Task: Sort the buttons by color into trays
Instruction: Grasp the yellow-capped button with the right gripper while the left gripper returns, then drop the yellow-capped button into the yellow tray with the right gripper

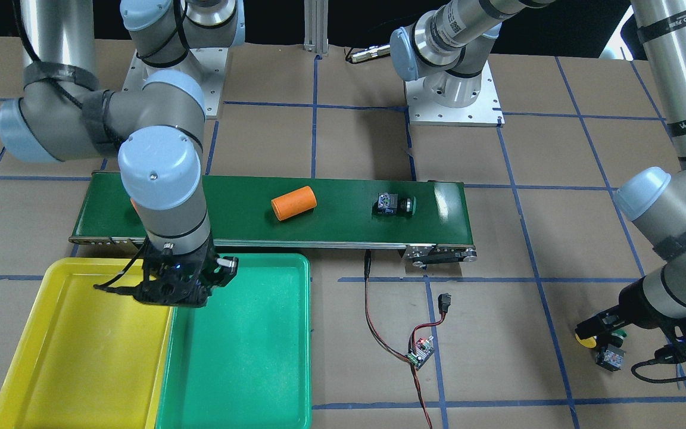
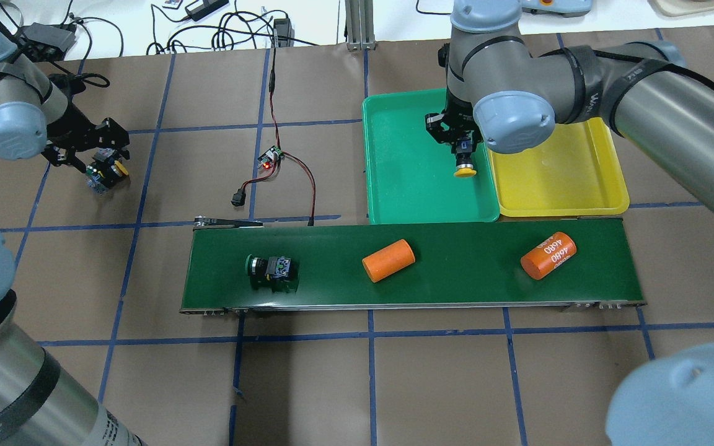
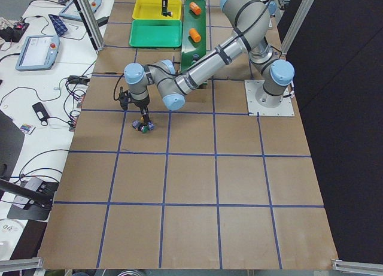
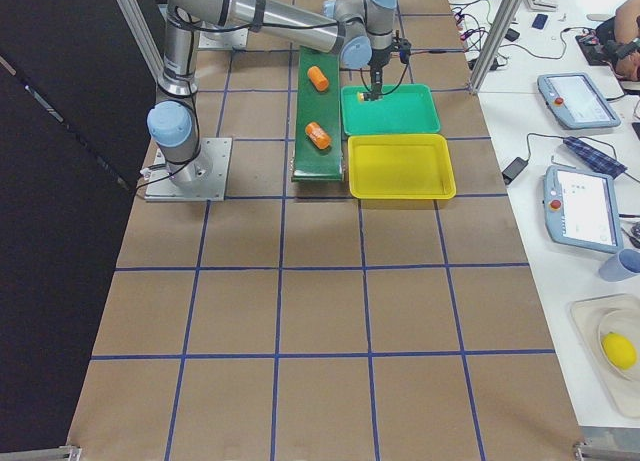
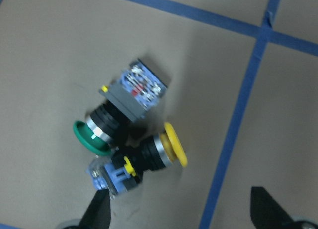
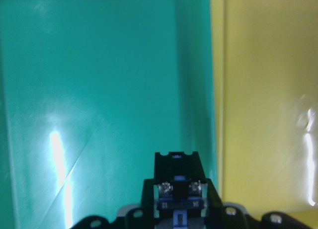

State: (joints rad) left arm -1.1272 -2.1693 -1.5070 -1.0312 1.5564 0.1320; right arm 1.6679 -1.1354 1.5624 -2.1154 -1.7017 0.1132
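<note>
My right gripper (image 2: 462, 152) is shut on a yellow button (image 2: 463, 171), cap sideways, above the right edge of the green tray (image 2: 406, 186), close to the yellow tray (image 2: 568, 179). The right wrist view shows its switch block (image 6: 177, 167) between the fingers, over green with yellow to the right. A green button (image 2: 270, 269) lies on its side on the conveyor belt (image 2: 456, 285). My left gripper (image 5: 181, 211) is open just above a green button (image 5: 94, 134) and a yellow button (image 5: 164, 152), which lie touching on the table at the far left.
Two orange cylinders (image 2: 388, 260) (image 2: 549, 255) lie on the belt; one is marked 4680. A small circuit board (image 2: 268, 160) with red and black wires sits on the table between the left gripper and the trays. Both trays hold nothing.
</note>
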